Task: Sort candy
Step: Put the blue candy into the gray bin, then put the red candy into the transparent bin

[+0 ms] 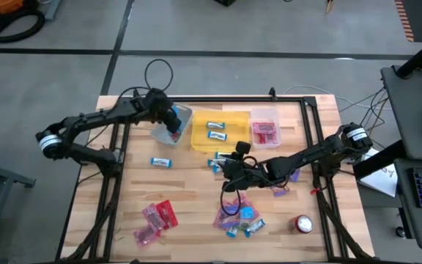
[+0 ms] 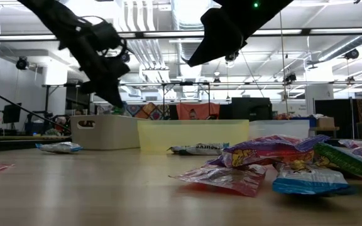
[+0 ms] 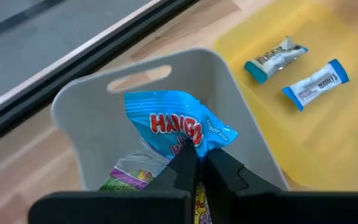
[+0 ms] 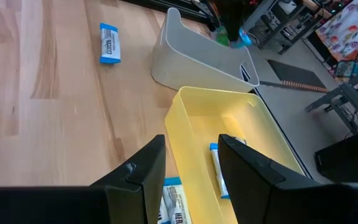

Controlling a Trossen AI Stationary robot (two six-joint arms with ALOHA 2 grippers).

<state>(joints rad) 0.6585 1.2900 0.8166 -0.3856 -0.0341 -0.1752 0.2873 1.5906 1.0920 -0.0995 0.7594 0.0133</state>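
Candy, wrapped, sorting in progress by wrapper kind.

Item 1: blue packet [image 3: 180, 126], pinched at its lower edge between the closed fingers of the left gripper [image 3: 196, 167]. It is hanging inside the mouth of the grey bin [image 3: 241, 118], over at least 1 green-and-purple packet [image 3: 132, 176] already lying there. Judgement: it is being held low over the opening so that it will fall in among its kind.

Item 2: yellow bin [image 1: 218, 130], just beside the grey one, holding 2 blue-and-white bars [image 3: 316, 83]. The right gripper [image 4: 191, 158] is hovering just in front of it with jaws apart and nothing between them. Judgement: it is either between deliveries or about to go back for another piece.

Item 3: pink bin [image 1: 264, 128], next along the row, holding red pieces. The 3 bins are standing side by side at the far edge of the table [image 1: 189, 198], probably to keep both arms' travel short.

Item 4: unsorted stock. 1 blue-and-white bar [image 1: 161, 162] is lying alone to the left; red-pink packets [image 1: 158, 216] are lying near the front left; a mixed pile [image 1: 239, 216] is sitting front centre under the right arm.

Item 5: red and silver can [image 1: 302, 224], standing apart at the front right; not candy.
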